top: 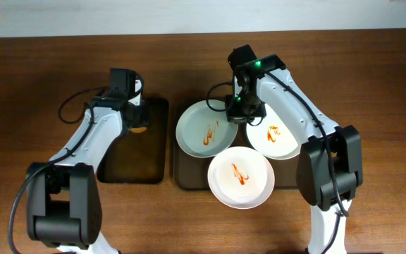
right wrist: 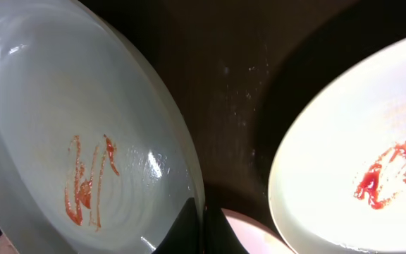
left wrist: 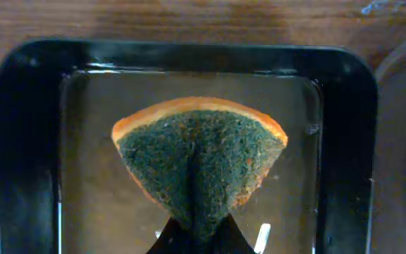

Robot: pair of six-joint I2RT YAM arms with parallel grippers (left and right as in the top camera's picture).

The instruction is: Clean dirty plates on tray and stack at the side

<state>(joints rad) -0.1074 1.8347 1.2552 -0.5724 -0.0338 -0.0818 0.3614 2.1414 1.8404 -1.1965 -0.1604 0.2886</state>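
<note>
Three white plates with red sauce smears lie on the dark right tray (top: 189, 176): a left plate (top: 204, 128), a right plate (top: 274, 138) and a front plate (top: 240, 178). My right gripper (top: 237, 113) is shut on the far right rim of the left plate (right wrist: 83, 141); the right plate also shows in the right wrist view (right wrist: 358, 155). My left gripper (top: 138, 121) is shut on a green-and-orange sponge (left wrist: 199, 159), held folded over the black left tray (left wrist: 27, 141).
The black left tray (top: 154, 166) sits on the wooden table (top: 34, 77) left of the plate tray. Bare wood lies at the far left and far right of the table.
</note>
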